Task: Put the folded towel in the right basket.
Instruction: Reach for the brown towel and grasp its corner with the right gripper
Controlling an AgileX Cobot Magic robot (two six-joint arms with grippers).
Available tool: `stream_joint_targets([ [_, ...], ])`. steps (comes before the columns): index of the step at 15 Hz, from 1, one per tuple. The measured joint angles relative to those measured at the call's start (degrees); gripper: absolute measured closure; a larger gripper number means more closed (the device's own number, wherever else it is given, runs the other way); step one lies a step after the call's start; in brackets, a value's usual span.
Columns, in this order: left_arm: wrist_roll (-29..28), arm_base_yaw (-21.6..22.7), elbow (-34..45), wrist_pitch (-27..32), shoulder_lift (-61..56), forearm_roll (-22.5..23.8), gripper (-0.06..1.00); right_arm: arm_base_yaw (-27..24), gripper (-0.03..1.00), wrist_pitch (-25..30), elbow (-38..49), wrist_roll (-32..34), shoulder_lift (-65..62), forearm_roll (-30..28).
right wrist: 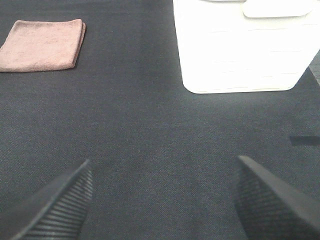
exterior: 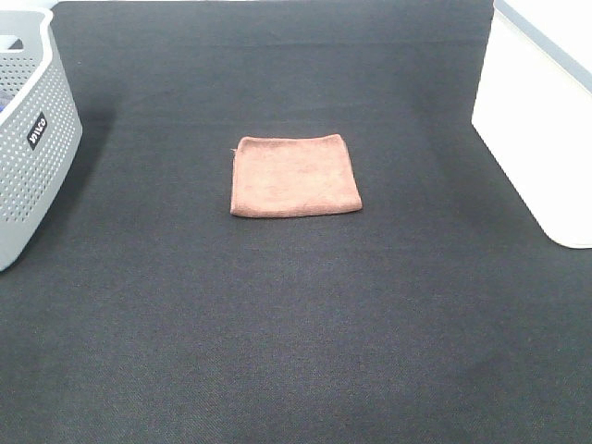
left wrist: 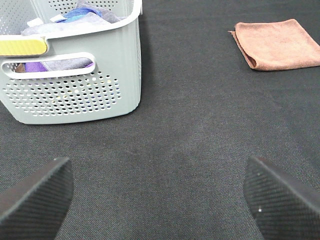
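Note:
A folded brown towel [exterior: 294,176] lies flat on the black table in the middle of the exterior view; it also shows in the left wrist view [left wrist: 280,44] and the right wrist view [right wrist: 42,45]. The white right basket [exterior: 546,116] stands at the right edge and shows in the right wrist view [right wrist: 240,50]. My left gripper [left wrist: 160,200] is open and empty above bare table, well short of the towel. My right gripper [right wrist: 162,202] is open and empty over bare table, between towel and white basket. Neither arm shows in the exterior view.
A grey perforated basket [exterior: 32,139] stands at the left edge; the left wrist view [left wrist: 75,75] shows it holding several coloured cloths. The black mat [exterior: 296,324] covers the table.

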Motion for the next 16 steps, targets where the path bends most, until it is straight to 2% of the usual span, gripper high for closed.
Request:
stream_joint_targets([
  [2, 0.0, 0.0, 0.0, 0.0, 0.0, 0.0, 0.07, 0.0, 0.24, -1.8, -0.9, 0.0, 2.0, 0.5],
  [4, 0.0, 0.0, 0.0, 0.0, 0.0, 0.0, 0.07, 0.0, 0.24, -7.2, -2.8, 0.0, 8.5, 0.7],
  [7, 0.0, 0.0, 0.0, 0.0, 0.0, 0.0, 0.07, 0.0, 0.24, -16.6, -9.8, 0.0, 26.2, 2.5],
  [8, 0.0, 0.0, 0.0, 0.0, 0.0, 0.0, 0.07, 0.0, 0.24, -17.8, -12.8, 0.0, 31.5, 3.0],
  [13, 0.0, 0.0, 0.0, 0.0, 0.0, 0.0, 0.07, 0.0, 0.24, -16.8, -31.9, -3.0, 58.4, 5.6],
  [16, 0.0, 0.0, 0.0, 0.0, 0.0, 0.0, 0.07, 0.0, 0.24, -12.5, -43.3, -8.5, 73.2, 12.9],
])
